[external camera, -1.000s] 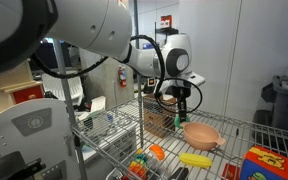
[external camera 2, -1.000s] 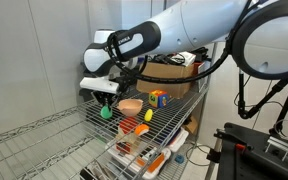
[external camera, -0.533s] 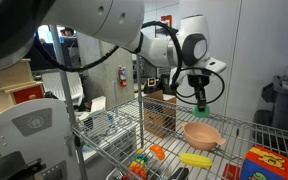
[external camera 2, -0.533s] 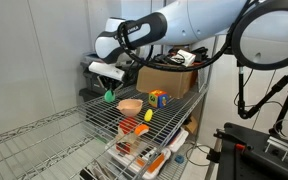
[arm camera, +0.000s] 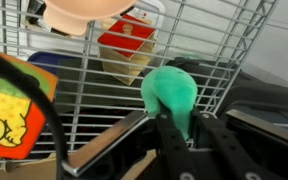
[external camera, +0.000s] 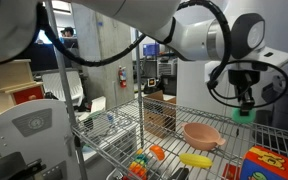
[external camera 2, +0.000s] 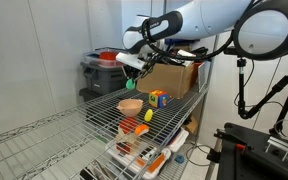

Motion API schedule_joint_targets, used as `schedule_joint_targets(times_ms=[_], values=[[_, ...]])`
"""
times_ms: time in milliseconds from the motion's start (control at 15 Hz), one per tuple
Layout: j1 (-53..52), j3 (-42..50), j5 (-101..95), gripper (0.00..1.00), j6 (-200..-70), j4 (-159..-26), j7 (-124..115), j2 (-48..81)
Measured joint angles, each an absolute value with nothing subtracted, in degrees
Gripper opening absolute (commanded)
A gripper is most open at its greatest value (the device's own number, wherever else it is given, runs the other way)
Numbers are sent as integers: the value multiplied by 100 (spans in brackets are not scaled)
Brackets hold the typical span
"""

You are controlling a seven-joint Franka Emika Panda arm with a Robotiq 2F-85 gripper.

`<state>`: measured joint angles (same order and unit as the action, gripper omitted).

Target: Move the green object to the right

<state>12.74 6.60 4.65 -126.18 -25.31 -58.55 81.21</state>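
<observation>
Holding green object [external camera: 243, 113] pinched in gripper [external camera: 244, 107] jaws, aloft over wire counter [external camera 2: 174, 112] near pink bowl [external camera: 201, 134]; best approach, imo: lower slow to bare wire w/o clipping bowl, seat dome flat across rods, then release so it can't roll.

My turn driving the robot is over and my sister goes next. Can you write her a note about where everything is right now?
Tool: shut on the green object.
Where things are: the green object hangs in the air above the wire shelf, higher than the pink bowl. The bowl sits on the shelf.
Done: the green object is grasped and off the shelf.
Left: carry it to a free spot on the right, lower it onto the wires, open the tool and back away.
</observation>
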Motion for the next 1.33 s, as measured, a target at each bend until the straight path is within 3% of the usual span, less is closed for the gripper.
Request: schedule_joint_targets(times_ms=[1067, 1133, 1200, 1333], values=[[1970, 582, 478, 5, -12944, -2765, -5850, 8547], [1960, 580, 478, 43, -12975, -2861, -5850, 8548], [1947, 579, 477, 44, -13039, -2934, -5850, 8547], [1935, 580, 477, 58, -13075, -2982, -5850, 8524]])
